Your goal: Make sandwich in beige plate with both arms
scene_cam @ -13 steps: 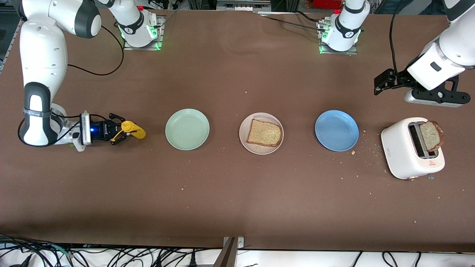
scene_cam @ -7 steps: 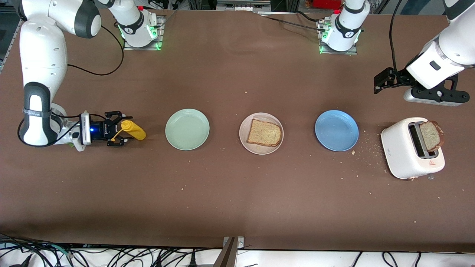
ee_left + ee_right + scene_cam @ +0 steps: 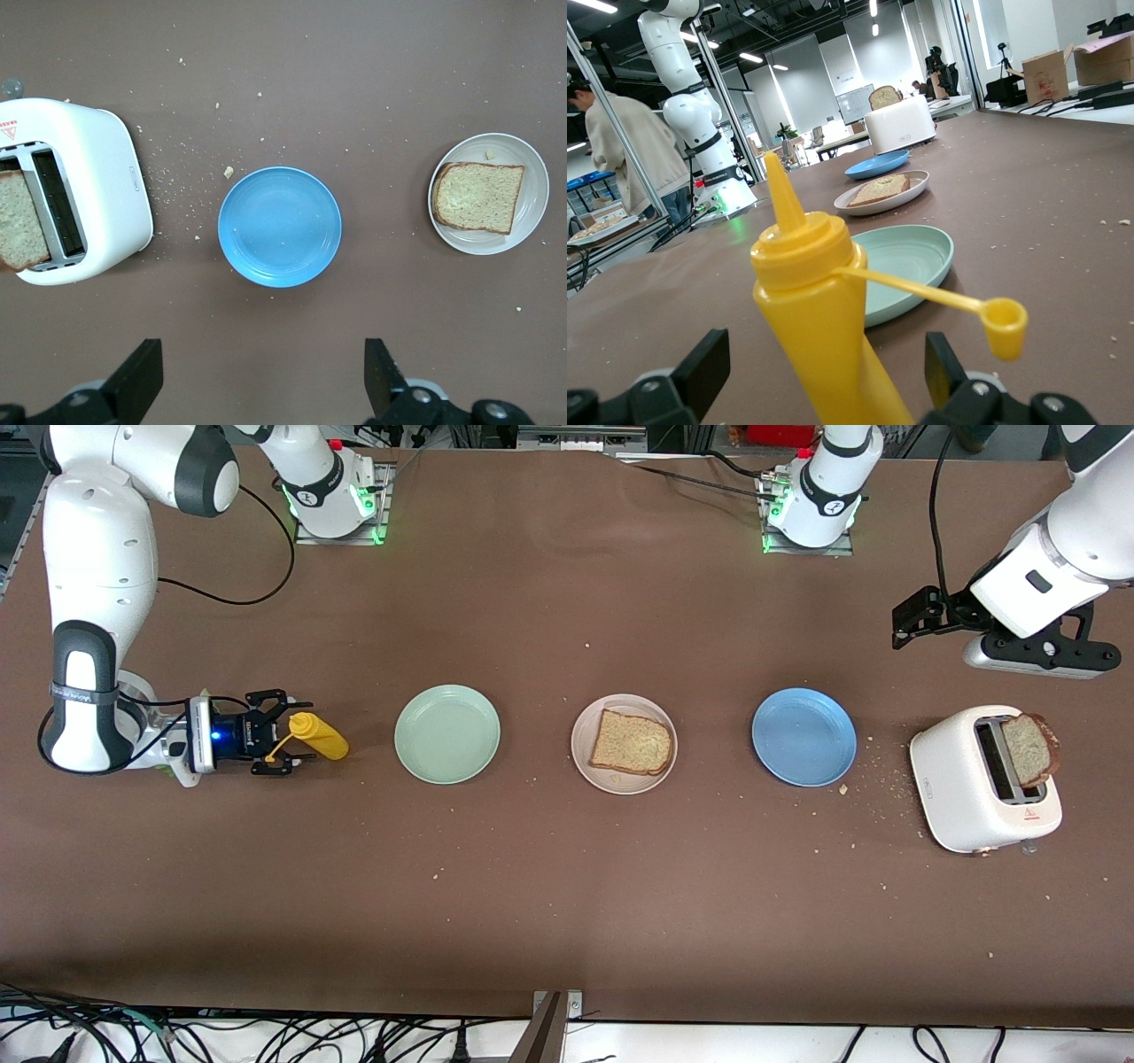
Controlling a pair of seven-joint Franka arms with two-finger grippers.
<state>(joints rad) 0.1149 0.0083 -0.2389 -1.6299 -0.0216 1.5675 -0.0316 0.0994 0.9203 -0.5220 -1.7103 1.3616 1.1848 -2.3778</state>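
Bread slice [image 3: 631, 742] on beige plate [image 3: 586, 757], well apart from both grippers' fingers

A robotics lab: the right wrist view shows another robot arm [image 3: 691, 97], cardboard boxes [image 3: 1050, 75] and strip ceiling lights [image 3: 757, 57]

Front view: high, across the table [image 3: 567, 921], facing the arm bases, whole tabletop seen. Left wrist view: high, straight down on blue plate [image 3: 280, 227], toaster [image 3: 75, 190], beige plate [image 3: 532, 168]. Right wrist view: low, level along the table, close on yellow bottle [image 3: 824, 328]. Shared: plates, toaster.
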